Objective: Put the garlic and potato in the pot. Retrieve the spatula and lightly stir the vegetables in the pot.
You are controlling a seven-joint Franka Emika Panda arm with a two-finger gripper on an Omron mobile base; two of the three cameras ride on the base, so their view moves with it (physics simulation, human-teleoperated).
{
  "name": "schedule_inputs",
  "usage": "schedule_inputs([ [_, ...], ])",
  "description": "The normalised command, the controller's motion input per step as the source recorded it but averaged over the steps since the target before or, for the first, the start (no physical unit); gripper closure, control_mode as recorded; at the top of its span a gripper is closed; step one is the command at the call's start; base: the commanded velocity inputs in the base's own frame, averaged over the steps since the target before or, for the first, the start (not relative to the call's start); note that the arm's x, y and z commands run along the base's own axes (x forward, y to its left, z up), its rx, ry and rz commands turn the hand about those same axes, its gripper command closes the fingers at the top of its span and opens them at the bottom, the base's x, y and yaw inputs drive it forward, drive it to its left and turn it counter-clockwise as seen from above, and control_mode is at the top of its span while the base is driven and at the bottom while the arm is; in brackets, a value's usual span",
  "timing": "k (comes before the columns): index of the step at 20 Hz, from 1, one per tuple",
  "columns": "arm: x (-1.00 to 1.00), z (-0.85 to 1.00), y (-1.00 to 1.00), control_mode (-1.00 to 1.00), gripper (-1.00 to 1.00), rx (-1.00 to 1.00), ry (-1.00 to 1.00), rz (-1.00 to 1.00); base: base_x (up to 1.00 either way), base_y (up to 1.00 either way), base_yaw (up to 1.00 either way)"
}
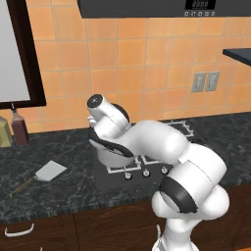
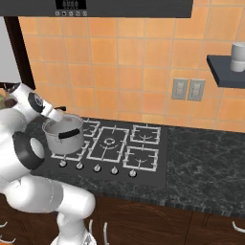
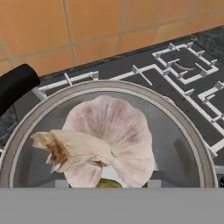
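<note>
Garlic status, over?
Claw grips pinkish-white lumpy garlic bulb. Bulb hangs over shiny steel pot. Grey-bladed spatula waits on counter.

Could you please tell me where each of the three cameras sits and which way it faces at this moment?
Left base view: behind the arm's left, facing the counter with the spatula; the white arm fills its lower right.
Right base view: behind the arm's right, facing the stove and pot; the arm rises lower left.
Hand view: on the hand, looking down into the pot over the garlic.
Both base views share the stove; right base and hand views share the pot.
</note>
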Motion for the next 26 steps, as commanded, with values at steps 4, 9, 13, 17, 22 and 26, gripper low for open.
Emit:
schedule_inputs([
  [4, 0.2, -0.5, 0.0, -1.0, 1.0, 0.03, 0.09, 0.0, 0.0, 0.0, 0.0],
  [9, 0.1, -0.39, 0.0, -1.0, 1.0, 0.05, 0.08, 0.0, 0.0, 0.0, 0.0],
  [13, 0.0, -0.29, -0.04, -1.0, -1.0, 0.07, 0.04, 0.0, 0.0, 0.0, 0.0],
  [17, -0.1, -0.04, -0.16, -1.0, -1.0, 0.05, 0.0, 0.0, 0.0, 0.0, 0.0],
  [22, -0.28, 0.43, -0.15, -1.0, -1.0, 0.07, 0.0, 0.0, 0.0, 0.0, 0.0],
  [26, -0.24, 0.61, -0.02, -1.0, -1.0, 0.07, 0.0, 0.0, 0.0, 0.0, 0.0],
])
